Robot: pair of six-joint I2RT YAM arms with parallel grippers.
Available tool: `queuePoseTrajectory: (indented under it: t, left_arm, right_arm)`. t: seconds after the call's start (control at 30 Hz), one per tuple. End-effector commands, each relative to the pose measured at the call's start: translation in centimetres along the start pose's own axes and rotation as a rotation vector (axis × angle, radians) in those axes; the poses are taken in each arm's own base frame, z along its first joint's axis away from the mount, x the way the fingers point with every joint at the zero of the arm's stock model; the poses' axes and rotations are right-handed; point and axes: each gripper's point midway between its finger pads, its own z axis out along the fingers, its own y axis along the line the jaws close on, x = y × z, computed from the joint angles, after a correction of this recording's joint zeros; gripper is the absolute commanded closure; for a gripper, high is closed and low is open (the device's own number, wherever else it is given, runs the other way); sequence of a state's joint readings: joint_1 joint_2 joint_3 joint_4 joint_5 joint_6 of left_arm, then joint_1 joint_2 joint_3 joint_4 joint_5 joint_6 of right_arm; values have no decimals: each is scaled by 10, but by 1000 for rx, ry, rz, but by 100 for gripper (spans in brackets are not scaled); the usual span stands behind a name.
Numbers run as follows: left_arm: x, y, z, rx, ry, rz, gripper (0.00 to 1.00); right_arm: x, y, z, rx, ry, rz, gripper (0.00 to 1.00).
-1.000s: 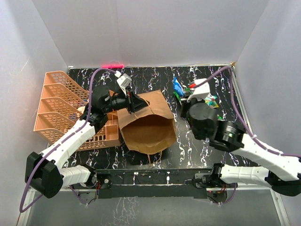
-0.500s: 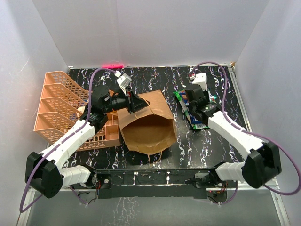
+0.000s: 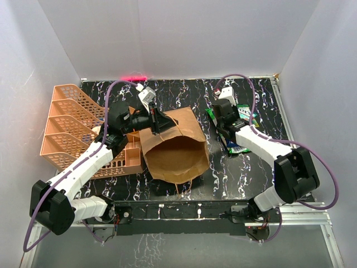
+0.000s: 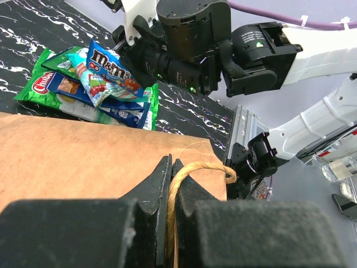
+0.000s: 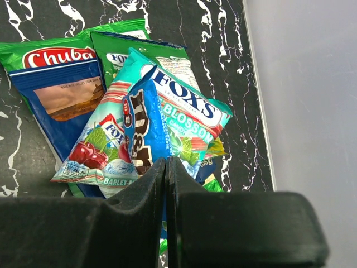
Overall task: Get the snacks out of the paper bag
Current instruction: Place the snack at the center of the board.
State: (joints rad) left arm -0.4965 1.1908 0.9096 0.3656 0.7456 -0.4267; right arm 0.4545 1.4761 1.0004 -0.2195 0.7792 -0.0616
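The brown paper bag [image 3: 175,148] lies in the middle of the table with its mouth facing the near edge; it also shows in the left wrist view [image 4: 83,151]. My left gripper [image 3: 160,120] is shut on the bag's twisted paper handle [image 4: 203,166] at the upper rim of the bag's mouth. A pile of snacks [image 3: 239,134], green, blue and teal packets, lies right of the bag [image 5: 72,84]. My right gripper [image 3: 223,124] is over that pile, shut on the edge of a blue M&M's packet [image 5: 142,131], held just above the others [image 4: 109,70].
An orange lattice organizer [image 3: 70,125] stands at the left, touching the left arm's side. White walls close in the table on three sides; the right wall runs close beside the snack pile [image 5: 312,84].
My right arm has swung in over the snack pile and its gripper now sits low on it, toward the back. The left gripper and the bag have not moved.
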Motion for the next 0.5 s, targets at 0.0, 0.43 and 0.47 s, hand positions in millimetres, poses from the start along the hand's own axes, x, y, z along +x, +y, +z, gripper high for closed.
queuePoseTrajectory:
  t: [0.0, 0.43, 0.47]
  left_arm:
    - [-26, -15, -3, 42, -57, 65, 100]
    - [-25, -15, -2, 48, -54, 54, 100]
    - [-24, -15, -2, 50, -52, 52, 100]
  right_arm:
    - [-14, -3, 10, 24, -62, 19, 93]
    - [-2, -46, 21, 140, -3, 50, 77]
    - [-2, -50, 19, 151, 5, 51, 73]
